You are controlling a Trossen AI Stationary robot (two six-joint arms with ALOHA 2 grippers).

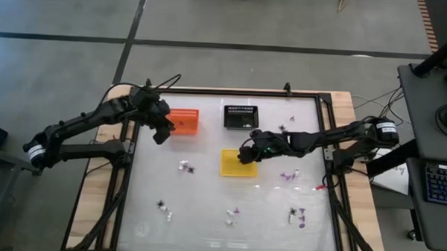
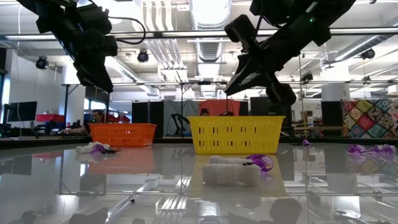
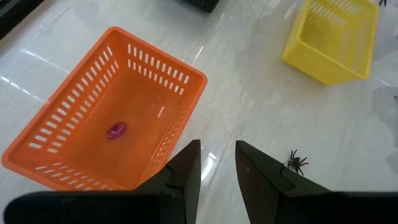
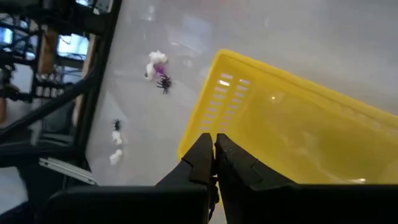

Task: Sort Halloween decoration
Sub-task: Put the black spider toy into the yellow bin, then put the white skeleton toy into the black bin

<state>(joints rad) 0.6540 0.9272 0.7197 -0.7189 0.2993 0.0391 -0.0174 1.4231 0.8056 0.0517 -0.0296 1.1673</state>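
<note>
Baskets split colours: left gripper (image 3: 216, 163) released above orange basket (image 3: 106, 127) holding purple piece (image 3: 116, 130); right gripper (image 4: 214, 154) clenched on a black spider, over yellow basket (image 4: 298, 130).

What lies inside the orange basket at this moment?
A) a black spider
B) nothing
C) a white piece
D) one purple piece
D: the left wrist view shows a single purple piece on the floor of the orange basket, and nothing else in it.
</note>
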